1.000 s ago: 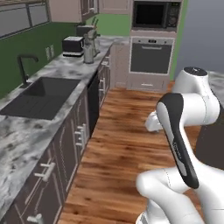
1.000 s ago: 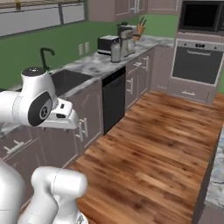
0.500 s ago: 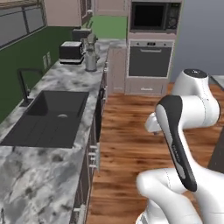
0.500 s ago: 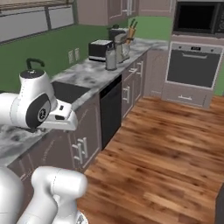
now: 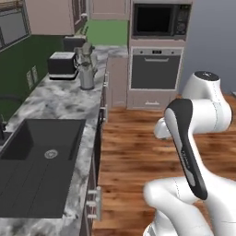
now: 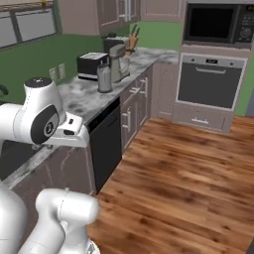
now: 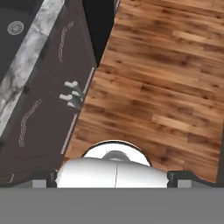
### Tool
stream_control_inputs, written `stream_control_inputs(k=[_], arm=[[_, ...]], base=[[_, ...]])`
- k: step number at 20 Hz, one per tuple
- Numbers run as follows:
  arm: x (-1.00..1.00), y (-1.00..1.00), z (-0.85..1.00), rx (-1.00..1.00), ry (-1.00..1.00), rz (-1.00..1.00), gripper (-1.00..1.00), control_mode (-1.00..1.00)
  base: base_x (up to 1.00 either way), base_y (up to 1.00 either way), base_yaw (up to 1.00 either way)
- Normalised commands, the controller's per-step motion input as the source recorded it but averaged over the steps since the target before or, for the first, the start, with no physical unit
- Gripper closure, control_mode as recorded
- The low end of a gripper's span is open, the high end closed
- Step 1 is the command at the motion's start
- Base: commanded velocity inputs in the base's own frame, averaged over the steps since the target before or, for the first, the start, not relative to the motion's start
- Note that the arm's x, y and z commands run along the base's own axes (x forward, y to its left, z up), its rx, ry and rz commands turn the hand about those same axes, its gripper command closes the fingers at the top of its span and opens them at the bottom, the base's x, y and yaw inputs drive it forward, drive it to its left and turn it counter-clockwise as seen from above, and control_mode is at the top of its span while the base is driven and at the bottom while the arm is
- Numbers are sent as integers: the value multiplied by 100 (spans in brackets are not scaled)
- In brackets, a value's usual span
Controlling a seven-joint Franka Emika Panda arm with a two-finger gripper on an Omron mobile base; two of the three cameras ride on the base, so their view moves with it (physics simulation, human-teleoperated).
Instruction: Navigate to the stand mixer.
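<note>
The stand mixer (image 6: 119, 60) stands at the far end of the marbled grey countertop (image 5: 60, 99), a taupe-grey body with a rounded horizontal head over a shiny bowl; in the left base view the stand mixer (image 5: 85, 51) is partly hidden behind the kettle (image 5: 87, 74). The kettle (image 6: 104, 78) is a smooth grey cylinder just in front of the mixer. The toaster (image 5: 62, 64) is a boxy dark unit with a pale top, beside the kettle toward the green wall (image 6: 39, 57). A knife block (image 6: 132, 40) with upright handles sits behind the mixer. Nearer the base, a matte black rectangular sink (image 5: 34, 161) with a round drain is recessed in the countertop. A built-in oven (image 6: 208, 82) with a bar handle sits below a black microwave (image 6: 218, 25). The floor (image 7: 166, 87) is glossy brown wood plank. The gripper's fingertips are wide apart at the bottom left and right of the hand view, so the gripper is open.
</note>
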Motion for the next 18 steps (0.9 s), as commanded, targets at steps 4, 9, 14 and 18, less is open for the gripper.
stream_control_inputs(k=[4,9,14,18], arm=[[0,0,0,0,0,0,-100,100],[0,0,0,0,0,0,-100,100],[0,0,0,0,0,0,-100,100],[0,0,0,0,0,0,-100,100]], base=[[100,-9,0],[100,-10,0],[100,-20,0],[100,-28,0]])
